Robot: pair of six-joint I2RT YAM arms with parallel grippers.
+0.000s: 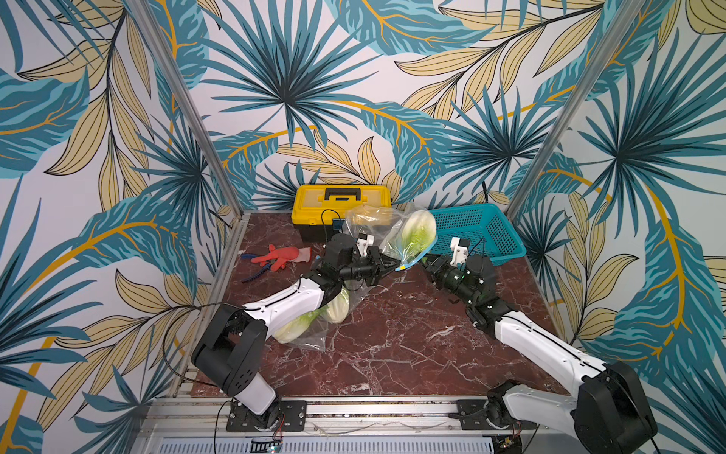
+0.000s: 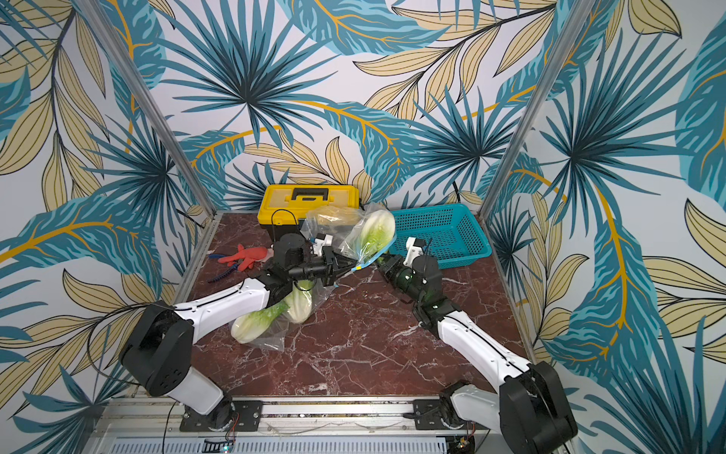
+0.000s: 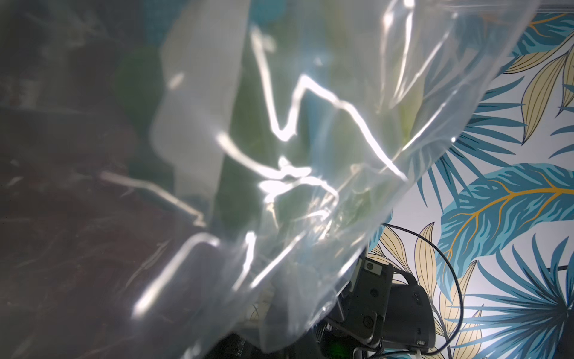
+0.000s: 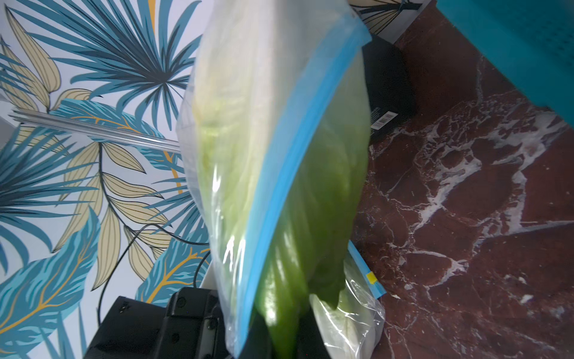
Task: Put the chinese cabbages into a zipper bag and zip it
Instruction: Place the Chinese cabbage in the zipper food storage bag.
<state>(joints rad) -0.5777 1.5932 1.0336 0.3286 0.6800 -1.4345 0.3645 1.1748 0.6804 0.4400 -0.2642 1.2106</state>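
In both top views we see the left arm (image 1: 290,298) stretch from its near-left base across the red marble-patterned table (image 1: 393,353), forearm low. Its left gripper (image 1: 394,269) is pinched tight on the blue zip strip (image 1: 408,264) of the clear zipper bag (image 1: 373,224). The right arm (image 1: 542,346) comes in from the near right, elbow bent. Its right gripper (image 1: 425,260) is clamped at the green leafy tip of the raised cabbage (image 1: 418,232), which stands nearly upright, white base uppermost, at the bag's mouth. Under the left forearm a second cabbage (image 1: 294,329) and a third cabbage (image 1: 338,308) lie side by side on the table amid loose clear film (image 1: 310,342). We cannot tell whether that film belongs to the same bag. Behind stand a yellow toolbox (image 1: 341,200), a teal mesh basket (image 1: 479,232) and a red glove (image 1: 281,255).

The left wrist view gives us little but the zipper bag (image 3: 310,124), crumpled and glaring, with blurred green and white behind it and the right arm's black wrist beyond.

Only the right wrist view shows how far in the raised cabbage (image 4: 326,186) is. The blue zip strip (image 4: 295,140) crosses it slantwise, the pale ribbed part hazy behind film, the leafy part bare. A yellow slider (image 4: 371,276) sits on the mouth's other lip.
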